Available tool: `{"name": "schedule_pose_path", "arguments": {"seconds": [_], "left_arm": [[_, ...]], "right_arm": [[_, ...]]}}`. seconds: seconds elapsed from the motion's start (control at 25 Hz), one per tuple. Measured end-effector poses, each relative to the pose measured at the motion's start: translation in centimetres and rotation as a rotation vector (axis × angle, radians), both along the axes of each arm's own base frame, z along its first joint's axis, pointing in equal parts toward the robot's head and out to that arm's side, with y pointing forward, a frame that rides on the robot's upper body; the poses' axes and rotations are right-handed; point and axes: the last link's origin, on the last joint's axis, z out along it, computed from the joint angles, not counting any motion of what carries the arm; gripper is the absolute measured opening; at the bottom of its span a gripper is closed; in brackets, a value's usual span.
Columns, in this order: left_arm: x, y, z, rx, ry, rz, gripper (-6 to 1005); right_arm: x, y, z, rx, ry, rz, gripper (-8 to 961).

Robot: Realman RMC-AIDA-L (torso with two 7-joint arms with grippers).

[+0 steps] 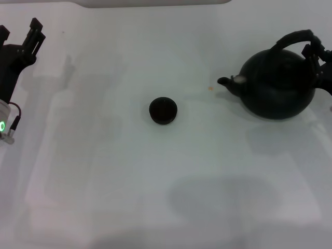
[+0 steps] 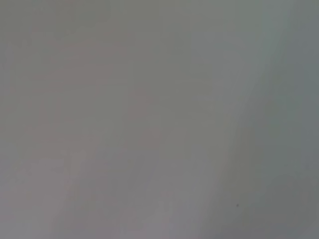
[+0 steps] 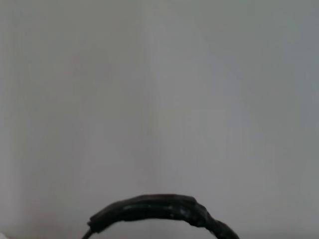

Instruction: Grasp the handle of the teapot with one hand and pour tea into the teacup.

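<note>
The round matte black teapot (image 1: 277, 85) stands on the white table at the right, with its spout (image 1: 226, 81) pointing left toward the teacup. Its thick black arched handle (image 1: 293, 39) rises over the top and also shows in the right wrist view (image 3: 154, 209). The small dark teacup (image 1: 163, 110) sits near the table's middle, well left of the spout. My right gripper (image 1: 317, 57) is at the right end of the handle, by the frame's edge. My left gripper (image 1: 19, 31) is open and empty at the far left, away from both objects.
The white table (image 1: 104, 171) spreads all around. A tiny orange speck (image 1: 210, 88) lies just left of the spout. The left wrist view shows only bare table surface (image 2: 159, 119).
</note>
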Motion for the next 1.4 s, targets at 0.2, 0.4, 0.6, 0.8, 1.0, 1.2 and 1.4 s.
{"name": "schedule_pose_path", "arguments": {"seconds": [0.2,0.4,0.6,0.8,1.0,1.2,1.4], "left_arm": [[0.0,0.0,0.0,0.000,-0.001,0.000,877],[0.0,0.0,0.0,0.000,-0.002,0.000,877],[0.0,0.0,0.0,-0.001,0.000,0.000,876],[0.0,0.0,0.0,-0.001,0.003,-0.002,877],[0.1,0.0,0.0,-0.003,0.005,-0.008,877],[0.2,0.0,-0.1,-0.007,0.009,-0.015,877],[0.3,0.1,-0.2,-0.010,0.047,-0.019,877]], "right_arm": [[-0.1,0.2,0.0,0.002,0.005,0.000,195],[0.0,0.1,0.2,0.002,0.037,-0.012,404],[0.2,-0.1,0.3,0.002,0.064,-0.024,646],[0.3,-1.1,0.8,0.028,0.093,0.000,806],[0.5,-2.7,1.4,0.059,0.108,0.030,835],[0.9,-4.6,2.0,0.087,0.111,0.058,865],[1.7,-5.3,2.4,0.127,0.083,0.027,862]]}}
